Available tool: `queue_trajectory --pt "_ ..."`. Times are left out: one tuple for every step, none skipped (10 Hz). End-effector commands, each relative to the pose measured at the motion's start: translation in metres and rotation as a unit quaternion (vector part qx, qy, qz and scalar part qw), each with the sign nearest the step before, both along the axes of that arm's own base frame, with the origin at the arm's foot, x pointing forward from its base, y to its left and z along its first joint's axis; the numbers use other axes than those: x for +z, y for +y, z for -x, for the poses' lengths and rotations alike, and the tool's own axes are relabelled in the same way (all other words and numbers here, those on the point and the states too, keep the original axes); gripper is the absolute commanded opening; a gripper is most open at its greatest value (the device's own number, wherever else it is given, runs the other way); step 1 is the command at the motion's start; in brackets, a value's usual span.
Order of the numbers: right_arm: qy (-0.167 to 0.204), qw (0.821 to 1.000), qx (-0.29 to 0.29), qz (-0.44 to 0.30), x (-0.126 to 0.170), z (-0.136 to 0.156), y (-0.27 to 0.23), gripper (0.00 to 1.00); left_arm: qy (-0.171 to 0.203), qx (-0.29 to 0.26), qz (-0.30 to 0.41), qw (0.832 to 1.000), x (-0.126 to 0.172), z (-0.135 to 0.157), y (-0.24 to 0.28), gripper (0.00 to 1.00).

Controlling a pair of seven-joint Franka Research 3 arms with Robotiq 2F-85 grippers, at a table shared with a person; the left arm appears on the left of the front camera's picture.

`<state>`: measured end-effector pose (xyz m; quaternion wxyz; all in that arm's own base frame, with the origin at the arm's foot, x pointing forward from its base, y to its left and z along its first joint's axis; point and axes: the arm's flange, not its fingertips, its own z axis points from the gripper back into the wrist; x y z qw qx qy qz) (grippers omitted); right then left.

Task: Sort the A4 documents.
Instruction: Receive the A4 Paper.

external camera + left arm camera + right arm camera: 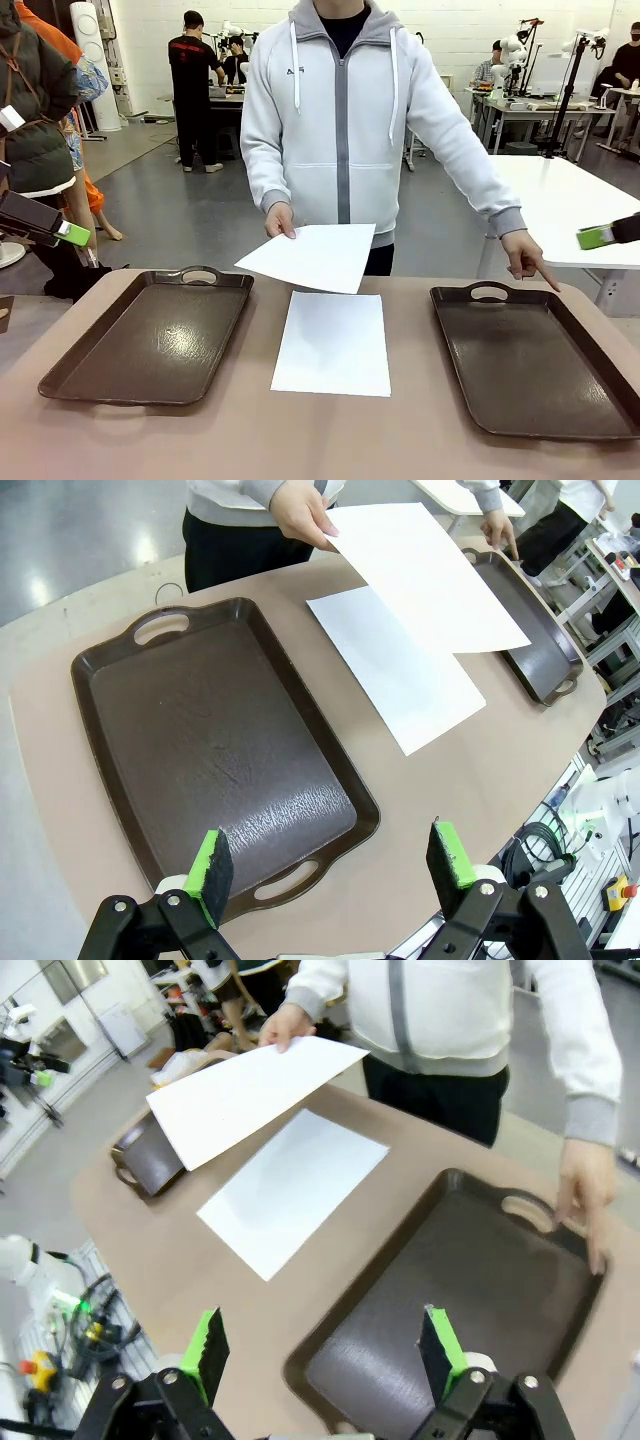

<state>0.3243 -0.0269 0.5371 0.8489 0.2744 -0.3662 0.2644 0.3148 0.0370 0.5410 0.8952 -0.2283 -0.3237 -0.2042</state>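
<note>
**Two sheets in play, both pincers released**

The left pincer (330, 858) is spread wide, its green pads well apart with nothing between them. The right pincer (322, 1343) stands the same way, released and empty. Both hang clear of the bench (420, 440), out at its two sides.

Two A4 documents show. The flat sheet (333, 343) lies on the bench between the two trays, touching neither. In the left wrist view it sits ahead and to the right of that pincer, beside the left tray (210, 740), whose near handle lies between the fingers. In the right wrist view it lies ahead and to the left, with the right tray (470, 1320) directly before the fingers.

The held sheet (315, 257) is up off the bench, gripped at one corner by the person's hand (280, 218) and overhanging the far edge of the flat sheet. It lies farther from either pincer than the flat one. The person's other hand (525, 257) points down at the far corner of the right tray.
</note>
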Motion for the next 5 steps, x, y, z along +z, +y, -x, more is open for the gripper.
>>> queue_trajectory --pt "0.083 0.992 0.032 -0.088 -0.035 -0.05 0.03 1.0 -0.003 -0.008 0.006 1.0 0.0 0.0 0.001 1.0" --pt "0.106 0.985 0.039 -0.129 -0.045 -0.062 0.045 1.0 -0.003 -0.008 0.006 1.0 0.0 0.0 0.001 1.0" --pt "0.121 0.98 0.04 -0.155 -0.051 -0.072 0.06 1.0 -0.003 -0.008 0.006 1.0 0.0 0.0 0.001 1.0" --pt "0.134 0.975 0.035 -0.173 -0.057 -0.083 0.079 1.0 -0.003 -0.008 0.006 1.0 0.0 0.0 0.001 1.0" --pt "0.148 0.97 0.038 -0.19 -0.064 -0.095 0.097 1.0 -0.003 -0.008 0.006 1.0 0.0 0.0 0.001 1.0"
